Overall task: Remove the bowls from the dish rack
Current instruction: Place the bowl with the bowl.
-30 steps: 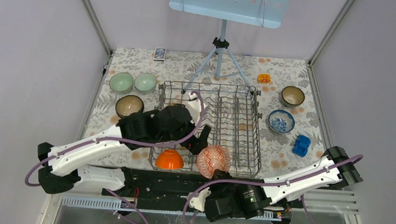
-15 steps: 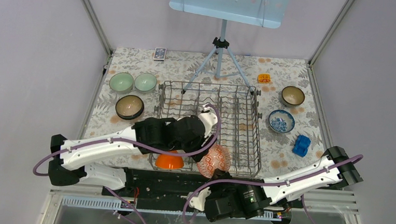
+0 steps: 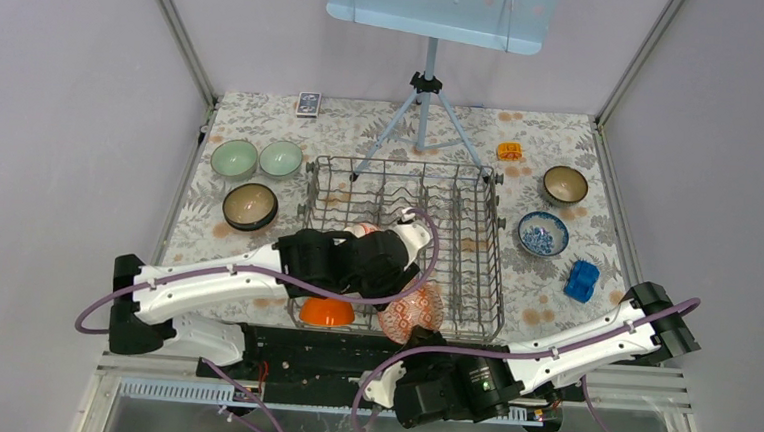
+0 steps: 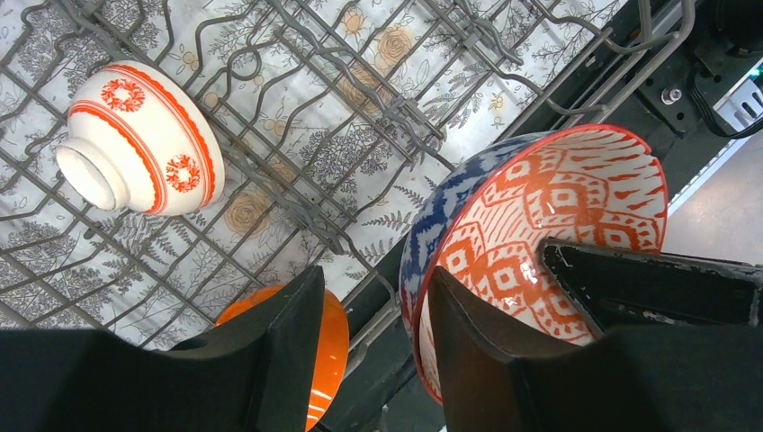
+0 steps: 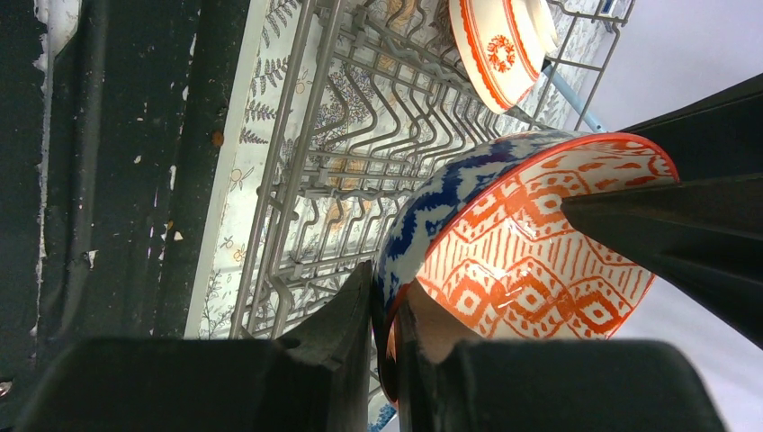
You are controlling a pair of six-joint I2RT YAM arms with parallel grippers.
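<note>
Within the last second the left arm had come down a little over the near part of the rack (image 3: pixel 477 242). The left gripper (image 4: pixel 376 274) had meanwhile narrowed from wide to about half spread. This looked like the start of a handover, or of a shared lift, of the patterned bowl (image 4: pixel 540 216).

The left gripper's jaws were still apart and straddled that bowl's wall, with one finger outside the blue side and the other over the orange inside. They were not yet pressing it, as far as could be told. An orange bowl (image 4: pixel 333 333) lay upside down just beside the outer finger. Farther beyond the fingertips, a red-and-white bowl (image 4: pixel 144 135) rested on its side among the tines.

To the right, the right gripper (image 5: pixel 387 288) stayed pinched on the patterned bowl's rim. It held the bowl tilted on edge at the rack's near side, apparently not yet clear of it. Three bowls therefore still had to come out.
</note>
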